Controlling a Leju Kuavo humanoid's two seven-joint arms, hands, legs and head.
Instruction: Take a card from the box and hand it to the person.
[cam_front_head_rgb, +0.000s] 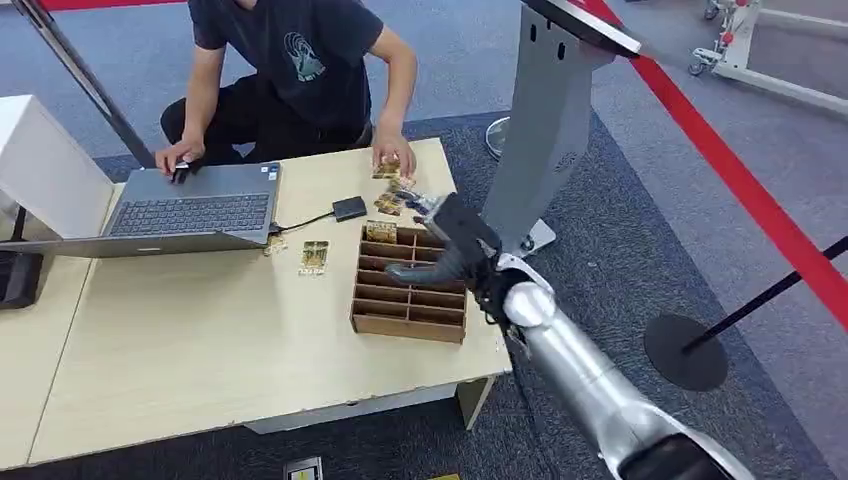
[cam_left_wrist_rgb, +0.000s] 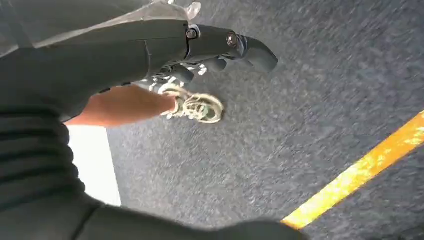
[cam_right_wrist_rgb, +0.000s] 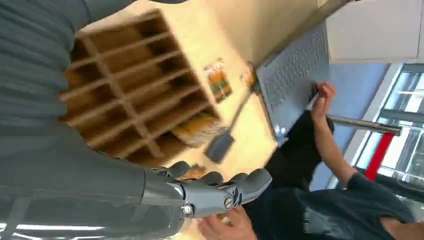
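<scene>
1. Cards lie on the counter below the open, empty right hand (cam_front_head_rgb: 447, 235), just past the far edge of the box (cam_front_head_rgb: 408, 322) and close to the person's hand (cam_front_head_rgb: 393, 160). In the head view they read as small gold-brown pieces.
2. Right hand fingers (cam_right_wrist_rgb: 250, 182): extended with a slight curl in the right wrist view. They pinch no card.
3. The right wrist view shows the person's hand (cam_right_wrist_rgb: 220, 227) directly beside the fingertips, and a gold card (cam_right_wrist_rgb: 197, 127) standing in a far compartment of the box (cam_right_wrist_rgb: 120, 95). The head view shows that card (cam_front_head_rgb: 380, 231) in the far-left compartment; the other compartments look bare.
4. Loose cards on the counter (cam_front_head_rgb: 200, 340): one (cam_front_head_rgb: 314, 257) left of the box, some past its far edge, one smaller piece (cam_front_head_rgb: 275, 244) by the laptop (cam_front_head_rgb: 190, 212).
5. A small black adapter (cam_front_head_rgb: 349, 208) lies between the laptop and the box, cabled to the laptop.
6. Left hand (cam_left_wrist_rgb: 215, 50): the left wrist view shows it over grey carpet, fingers extended, holding nothing, with a person's shoe (cam_left_wrist_rgb: 197, 106) beyond.
</scene>
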